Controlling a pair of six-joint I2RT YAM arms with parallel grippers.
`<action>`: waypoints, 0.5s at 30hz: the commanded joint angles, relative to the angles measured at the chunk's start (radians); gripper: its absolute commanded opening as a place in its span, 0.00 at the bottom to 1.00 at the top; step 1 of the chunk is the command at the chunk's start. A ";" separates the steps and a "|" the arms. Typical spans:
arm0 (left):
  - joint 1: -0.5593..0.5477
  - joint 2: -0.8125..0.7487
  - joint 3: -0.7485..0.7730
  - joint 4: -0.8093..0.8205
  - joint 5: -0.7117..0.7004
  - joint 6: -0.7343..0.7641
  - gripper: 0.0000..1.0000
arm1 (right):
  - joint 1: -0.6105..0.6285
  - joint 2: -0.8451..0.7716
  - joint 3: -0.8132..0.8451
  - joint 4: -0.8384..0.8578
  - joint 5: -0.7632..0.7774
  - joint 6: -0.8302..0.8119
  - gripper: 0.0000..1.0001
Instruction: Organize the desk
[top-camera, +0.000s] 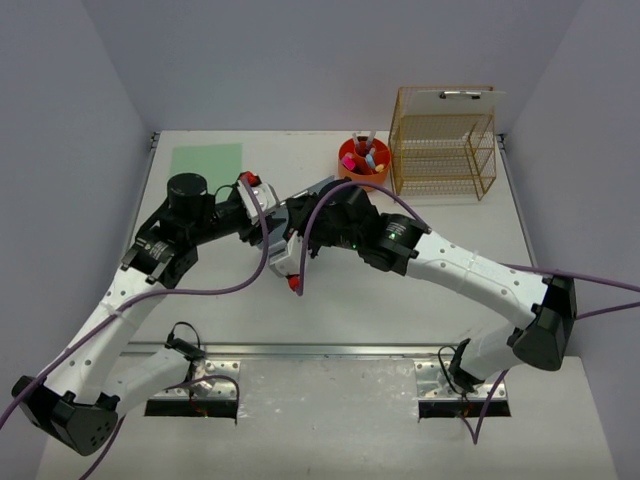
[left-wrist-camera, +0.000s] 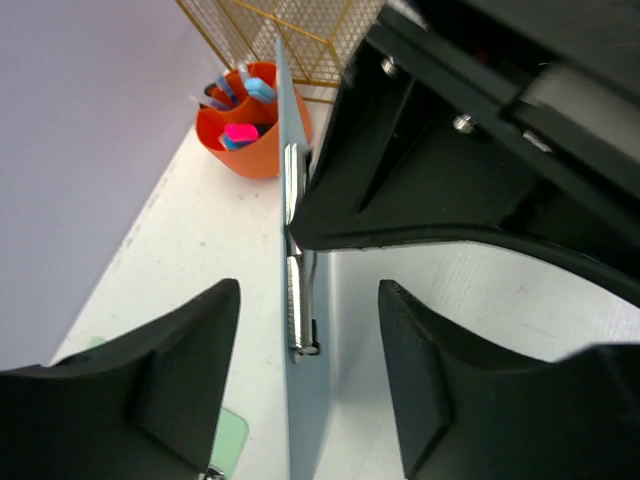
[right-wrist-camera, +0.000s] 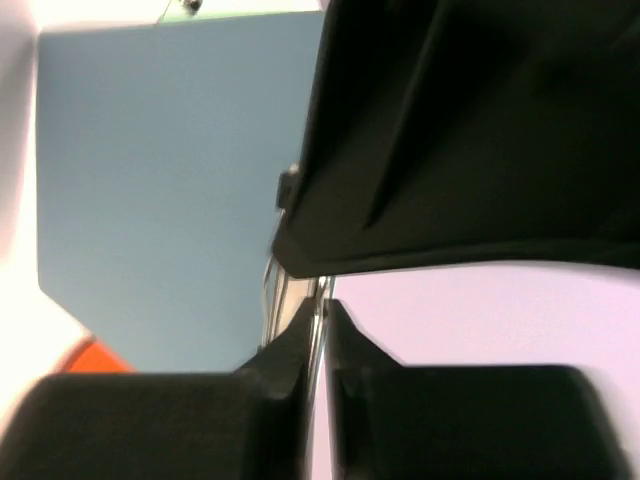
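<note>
One worktop (top-camera: 330, 320): a flat white slab with one metal rail (top-camera: 330, 350) along its near edge and lavender walls on three sides.

Above its centre two sets of jaws meet at one blue clipboard (right-wrist-camera: 160, 170), which is held on edge. Whether its lower edge touches the worktop cannot be told.
- Left jaws: wide apart, with black fingers (left-wrist-camera: 180, 370) on either side of the board and clear of it.
- Right jaws: closed tight on the board's metal clip (left-wrist-camera: 296, 300).

The left wrist view shows the board edge-on, as a thin line. The right wrist view shows its broad matte face.

Farther back:
- One round orange cup (left-wrist-camera: 250, 155) holds several pink and blue items, too small to count.
- One tiered gold wire rack (top-camera: 440, 150) stands just right of the cup.
- One white clipboard (top-camera: 460, 97) lies on top of the rack.
- One pale green sheet (top-camera: 206, 165) lies flat at far left and is seen best from above.
</note>
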 joint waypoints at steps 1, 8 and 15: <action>-0.011 -0.038 -0.005 0.083 0.016 -0.027 0.95 | -0.017 -0.008 0.028 -0.042 0.037 0.014 0.00; -0.011 -0.053 -0.020 0.105 -0.033 -0.068 1.00 | -0.023 -0.045 0.039 -0.128 0.037 0.067 0.00; -0.009 -0.079 -0.055 0.157 -0.137 -0.136 1.00 | -0.023 -0.072 0.039 -0.189 0.053 0.125 0.00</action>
